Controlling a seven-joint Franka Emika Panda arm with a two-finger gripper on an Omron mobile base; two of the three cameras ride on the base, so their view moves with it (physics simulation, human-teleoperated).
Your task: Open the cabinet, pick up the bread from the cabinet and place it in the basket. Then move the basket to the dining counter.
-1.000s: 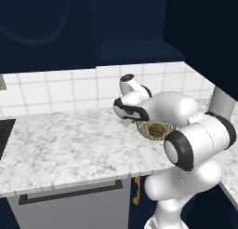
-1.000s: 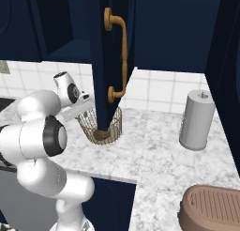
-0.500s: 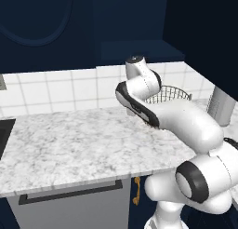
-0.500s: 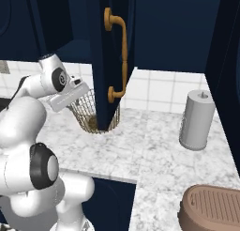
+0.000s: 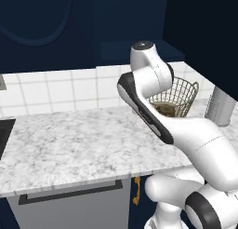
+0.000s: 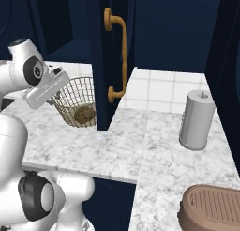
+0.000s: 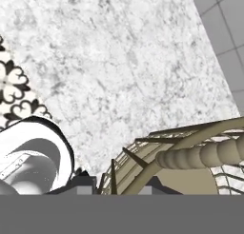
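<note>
My gripper (image 6: 59, 86) is shut on the rim of the golden wire basket (image 6: 74, 99), holding it slightly tilted just above the marbled counter (image 6: 140, 150). The small brown bread (image 6: 85, 114) lies in the basket's bottom. From the left base view my arm covers part of the basket (image 5: 182, 94) and the bread (image 5: 166, 109). In the hand view the thick basket rim (image 7: 200, 154) runs past my gripper (image 7: 119, 183). The navy cabinet door (image 6: 104, 61) stands open right beside the basket, its brass handle (image 6: 123, 56) facing me. The dining counter is out of view.
A grey paper towel roll (image 6: 196, 119) stands on the counter to the right. A brown ribbed object (image 6: 211, 209) sits at the near right corner. A grey drawer front with a black bar handle (image 5: 69, 195) lies under the counter. White wall tiles (image 5: 56, 90) back the counter.
The arm has swung up and straightened, and the basket with the bread has risen off the counter and moved away from the cabinet door's foot.
</note>
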